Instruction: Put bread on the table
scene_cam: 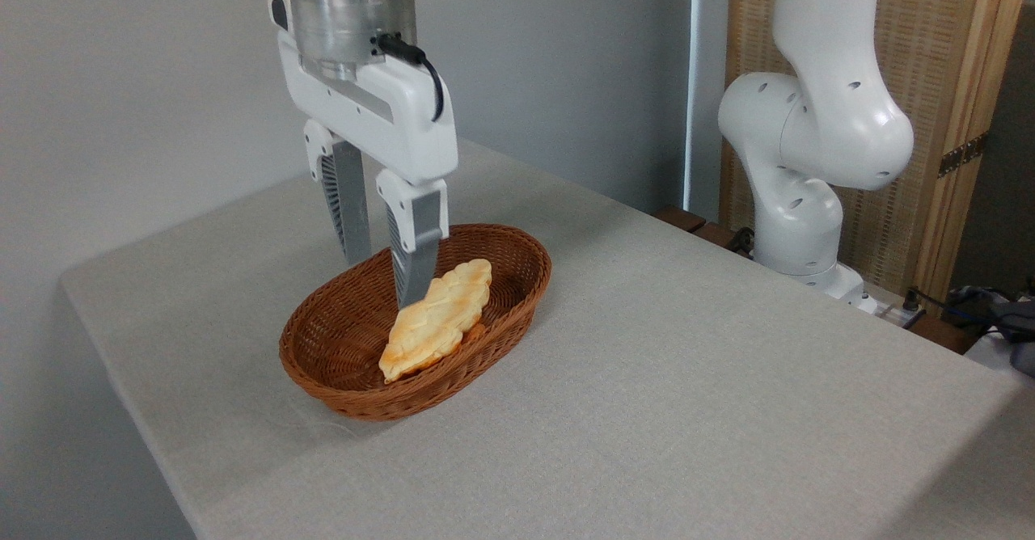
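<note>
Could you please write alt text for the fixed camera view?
A robot gripper hovers over a brown wicker basket on a grey table, its open fingers above a leaf-shaped bread leaning on the rim.

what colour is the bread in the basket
Pale cream with golden-orange toasted edges, on the bread; the fixed camera view shows it.

- Wicker basket (356,378) on the table (687,378), left of centre.
- Bread (437,322) inside the basket, leaning on its right wall.
- Gripper (384,281) above the basket, just left of the bread.
- Arm base (808,200) behind the table, right.
</note>
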